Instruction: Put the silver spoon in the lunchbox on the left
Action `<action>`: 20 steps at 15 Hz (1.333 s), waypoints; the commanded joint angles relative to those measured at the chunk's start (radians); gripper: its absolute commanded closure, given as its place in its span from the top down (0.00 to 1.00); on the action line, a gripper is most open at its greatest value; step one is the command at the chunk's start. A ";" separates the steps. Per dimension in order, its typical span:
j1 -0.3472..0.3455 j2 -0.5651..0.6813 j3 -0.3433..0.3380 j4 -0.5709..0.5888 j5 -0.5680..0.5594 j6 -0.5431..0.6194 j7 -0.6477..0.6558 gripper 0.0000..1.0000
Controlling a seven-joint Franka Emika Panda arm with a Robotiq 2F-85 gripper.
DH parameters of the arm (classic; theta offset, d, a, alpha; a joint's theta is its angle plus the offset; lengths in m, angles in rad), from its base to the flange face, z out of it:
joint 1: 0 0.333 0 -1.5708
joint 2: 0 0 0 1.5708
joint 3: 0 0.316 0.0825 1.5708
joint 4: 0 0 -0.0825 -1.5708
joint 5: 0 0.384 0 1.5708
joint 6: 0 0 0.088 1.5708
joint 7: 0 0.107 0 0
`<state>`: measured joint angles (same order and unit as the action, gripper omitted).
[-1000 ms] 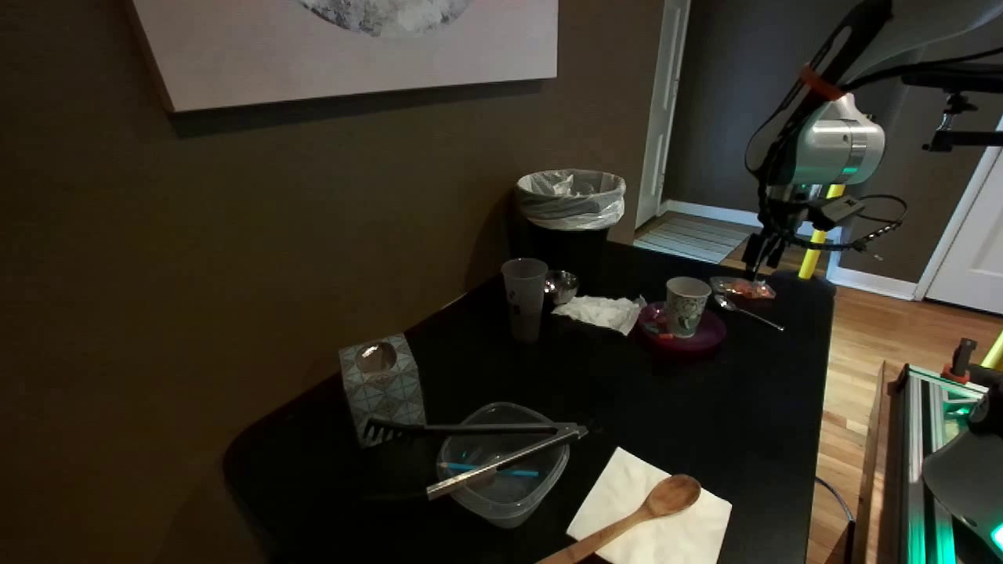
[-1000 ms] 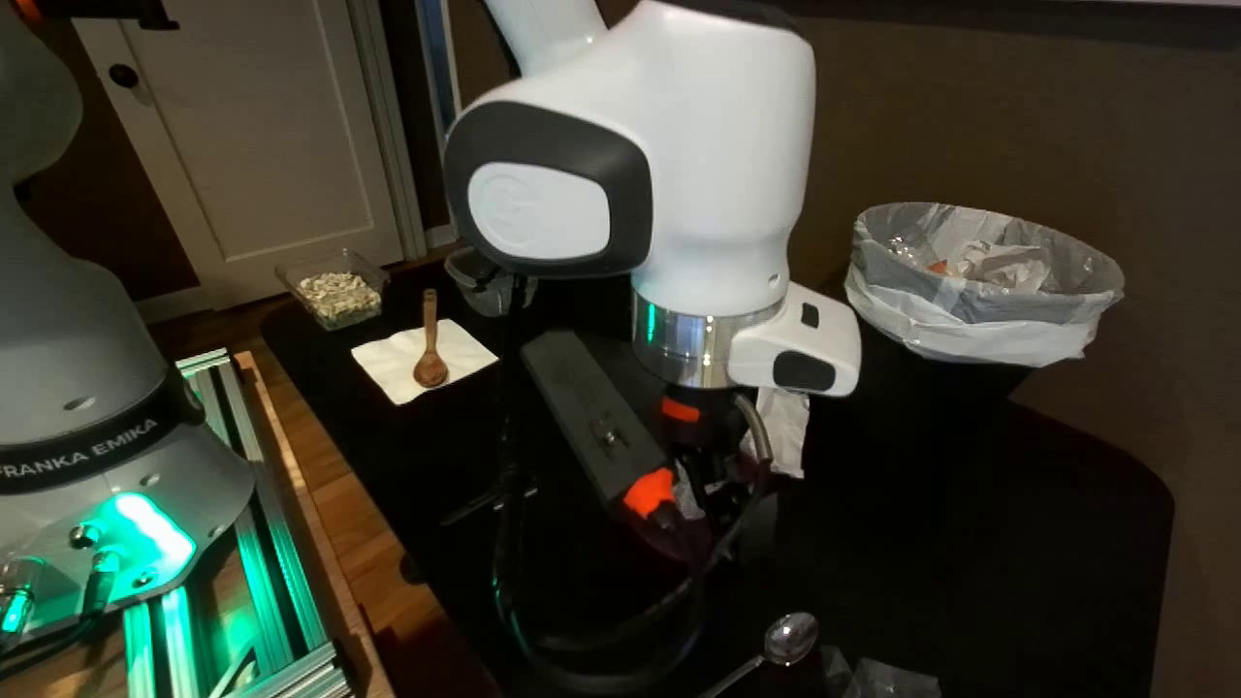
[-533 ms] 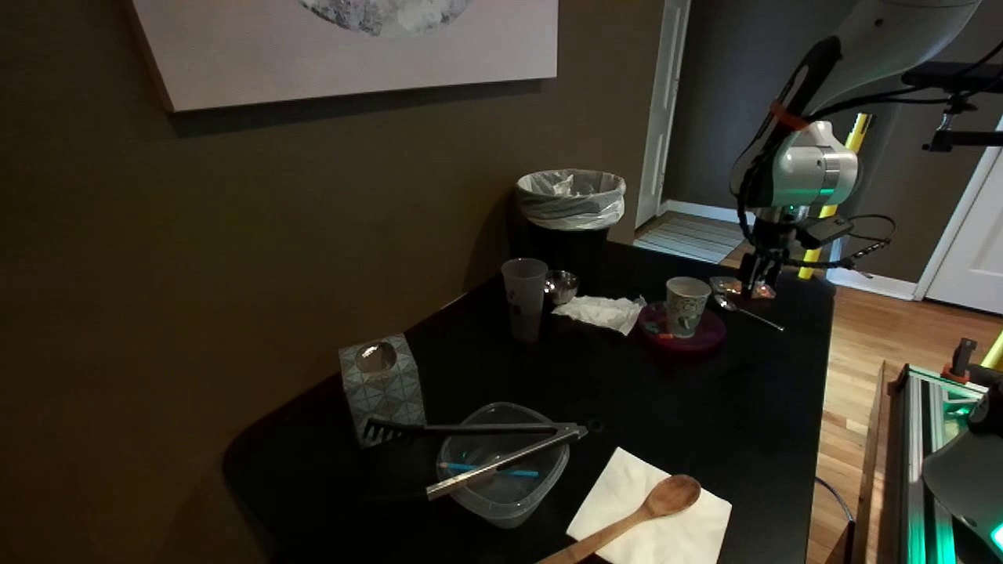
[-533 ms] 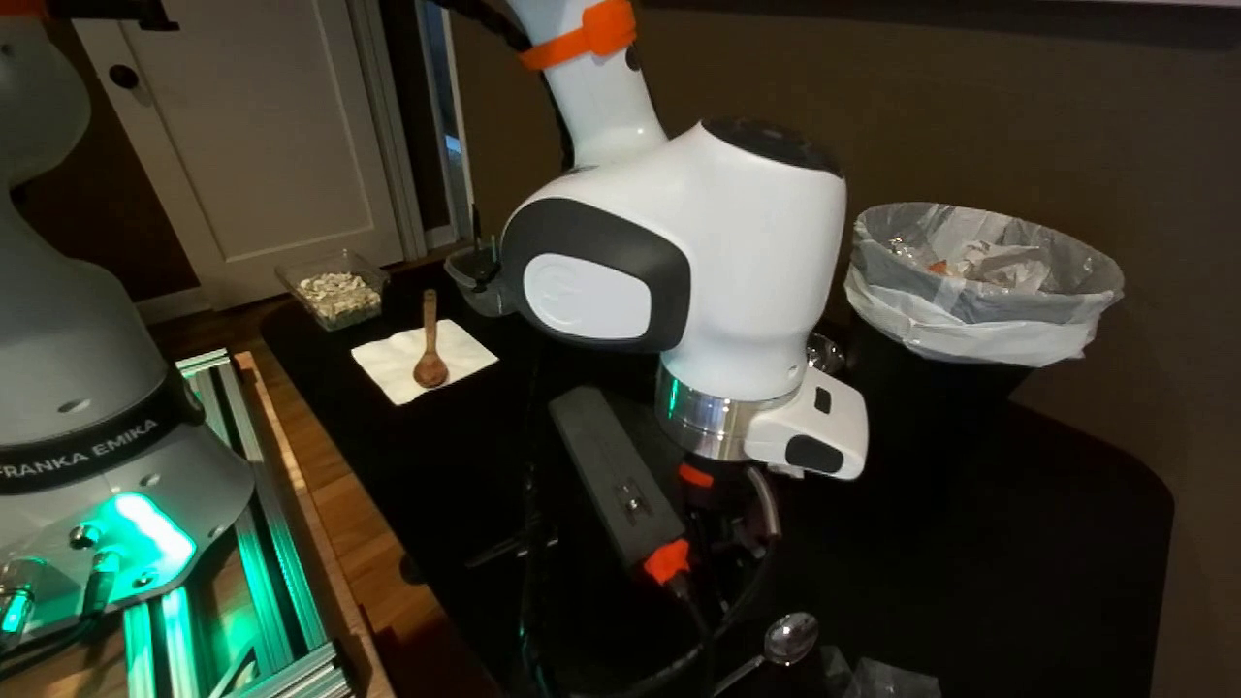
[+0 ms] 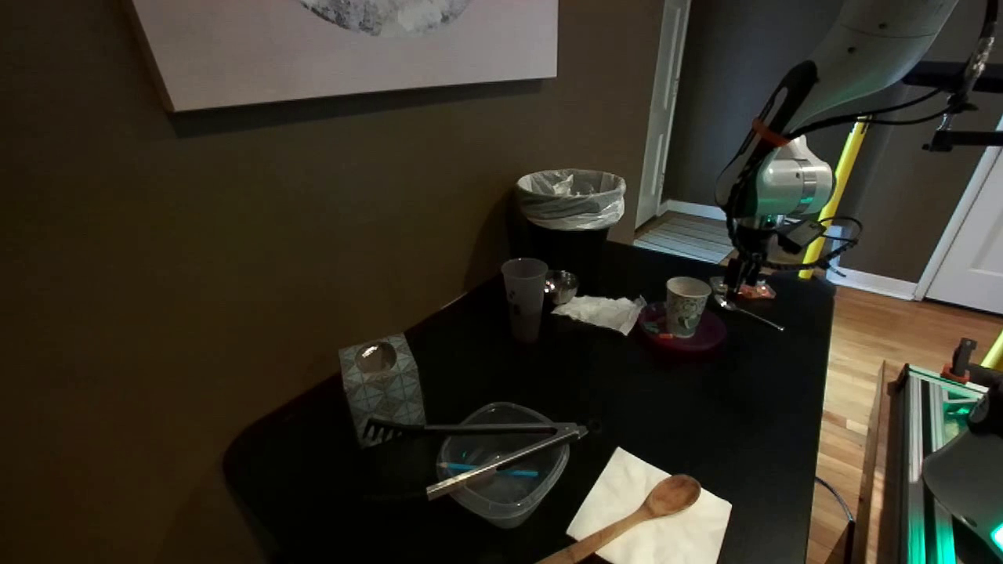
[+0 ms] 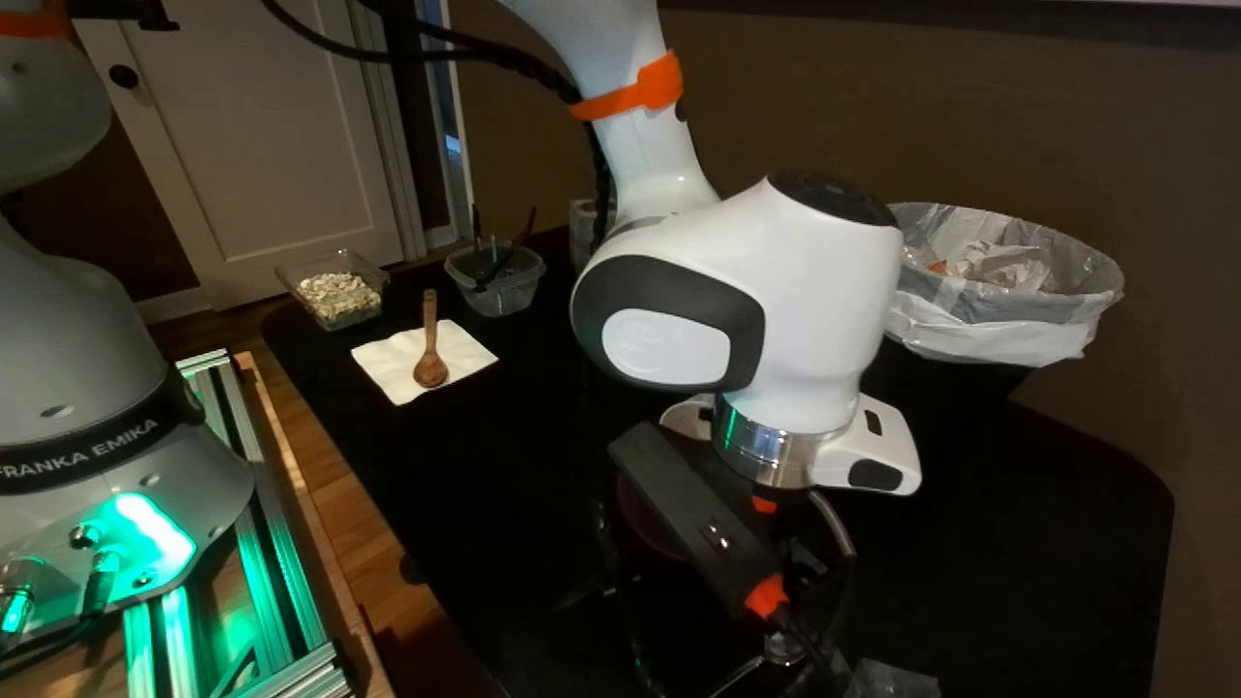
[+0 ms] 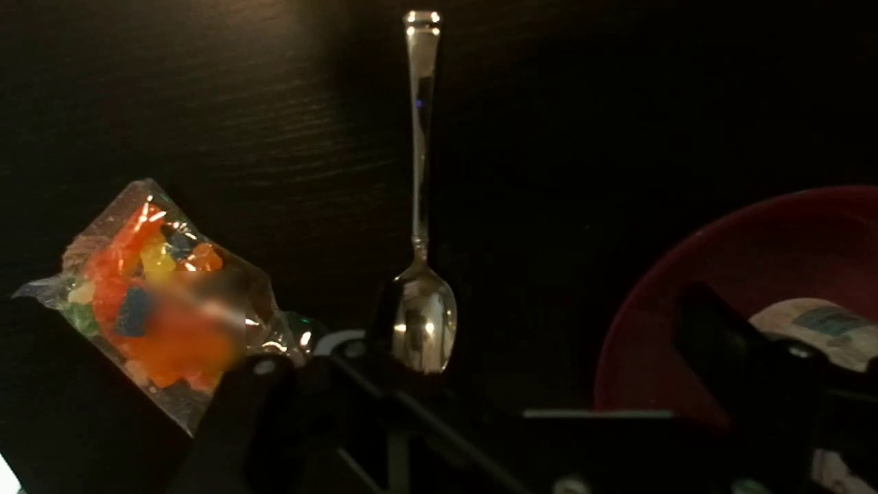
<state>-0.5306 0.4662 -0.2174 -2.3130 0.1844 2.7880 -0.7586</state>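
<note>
The silver spoon (image 7: pixel 420 158) lies flat on the black table in the wrist view, its handle pointing up and its bowl at the left finger. It also shows in an exterior view (image 5: pixel 754 316) and, partly behind cables, in an exterior view (image 6: pixel 742 673). My gripper (image 7: pixel 538 314) is open and empty; the spoon bowl is near the left finger, not centred between the fingers. It hovers over the bowl end in an exterior view (image 5: pixel 742 290). A clear lunchbox (image 6: pixel 334 315) with pale pieces stands far left; another clear box (image 6: pixel 499 296), also seen in an exterior view (image 5: pixel 513 509), holds utensils.
A magenta plate (image 7: pixel 638 329) with a paper cup (image 5: pixel 688 305) is beside the spoon. A candy bag (image 7: pixel 158 309) lies on its other side. A wooden spoon (image 5: pixel 666 499) rests on a napkin (image 5: pixel 697 533). A lined bin (image 6: pixel 1008 330) stands by the wall.
The arm has come down and shifted over the spoon's bowl end, moving left in an exterior view. The utensil box is uncovered by the arm. The spoon has not moved.
</note>
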 commanded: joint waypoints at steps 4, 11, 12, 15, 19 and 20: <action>-0.103 0.178 0.045 0.174 -0.057 -0.017 0.027 1.00; -0.165 0.253 0.078 0.240 -0.097 -0.031 0.042 0.65; -0.170 0.257 0.081 0.245 -0.100 -0.030 0.043 0.58; -0.178 0.252 0.087 0.252 -0.109 -0.039 0.053 0.34; -0.161 0.222 0.067 0.240 -0.115 -0.072 0.099 0.04; -0.163 0.211 0.065 0.233 -0.115 -0.078 0.112 0.00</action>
<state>-0.6823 0.6905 -0.1481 -2.0857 0.1015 2.7509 -0.7015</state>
